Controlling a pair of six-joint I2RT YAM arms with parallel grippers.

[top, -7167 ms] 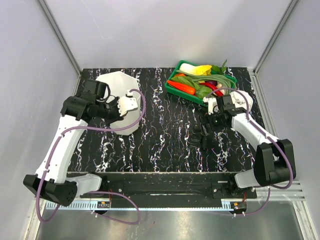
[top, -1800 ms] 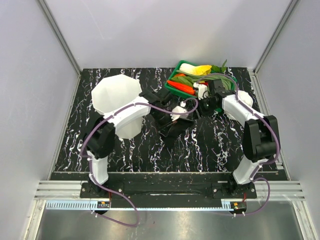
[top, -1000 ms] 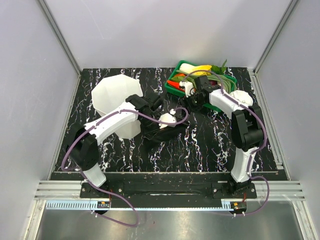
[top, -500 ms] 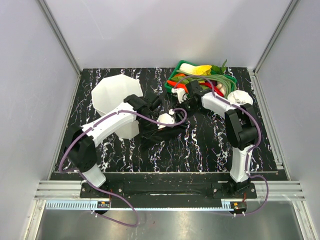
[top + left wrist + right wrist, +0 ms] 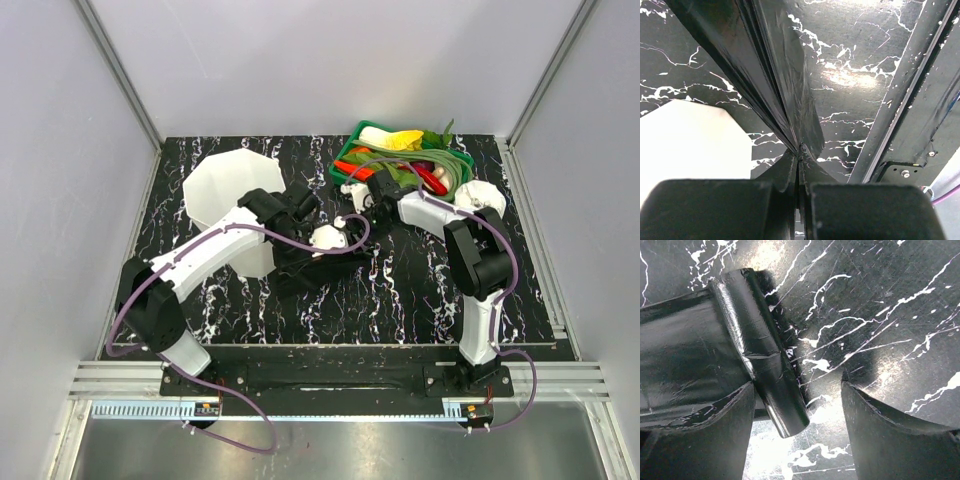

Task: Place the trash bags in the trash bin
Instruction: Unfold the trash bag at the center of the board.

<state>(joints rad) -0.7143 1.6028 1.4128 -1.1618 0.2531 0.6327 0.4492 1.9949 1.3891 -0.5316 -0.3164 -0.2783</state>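
— What's unclear?
— Overhead, the bags (image 5: 771,65) melt into the black counter (image 5: 400,300).
— Arms?
— My left pincer (image 5: 799,167), beside the bin (image 5: 222,188), pinches the bags. My right pincer (image 5: 796,390), reached far forward, stands spread astride their rolled end.

Left arm (image 5: 210,250), right arm (image 5: 432,207): white shells, black joints, purple cables (image 5: 366,230); right tool (image 5: 796,390) black.

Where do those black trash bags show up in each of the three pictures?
Top external: trash bags mid-table, just right of the white bin.
Left wrist: centre, fanning upward from bottom centre.
Right wrist: left half, a glossy roll.
Shared landmark: white-veined black table.
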